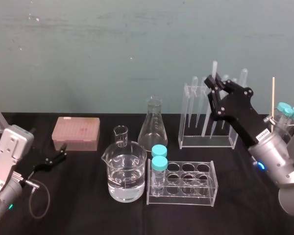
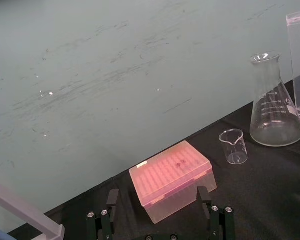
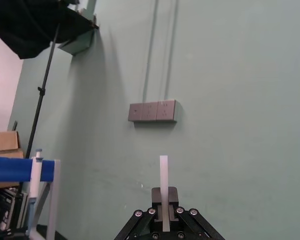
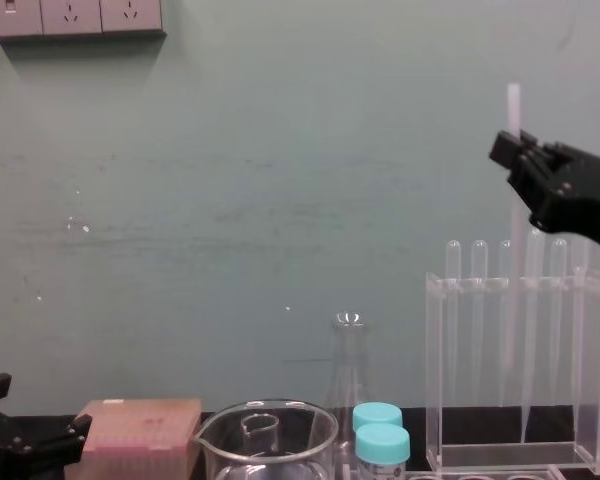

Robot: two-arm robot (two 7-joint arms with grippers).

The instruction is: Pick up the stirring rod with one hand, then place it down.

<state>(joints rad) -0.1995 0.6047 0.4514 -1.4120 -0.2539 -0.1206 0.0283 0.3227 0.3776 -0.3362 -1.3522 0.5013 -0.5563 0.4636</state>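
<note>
The stirring rod (image 1: 214,68) is a thin whitish stick that stands nearly upright, and my right gripper (image 1: 213,87) is shut on it near its top. Its blunt end (image 4: 514,100) pokes out above the black jaws of the right gripper (image 4: 523,148). Its lower part (image 1: 206,125) reaches down into the clear rack (image 1: 207,142) among the pipettes. In the right wrist view the rod (image 3: 163,175) rises from between the closed fingers. My left gripper (image 1: 58,155) rests low at the left, open, in front of the pink tip box (image 2: 170,177).
A water-filled beaker (image 1: 126,176), a small beaker (image 1: 120,135) and a conical flask (image 1: 153,128) stand mid-table. A clear tube rack (image 1: 206,188) holds two teal-capped tubes (image 1: 159,164). A wooden stick (image 1: 273,98) and a teal-capped bottle (image 1: 285,111) stand at the far right.
</note>
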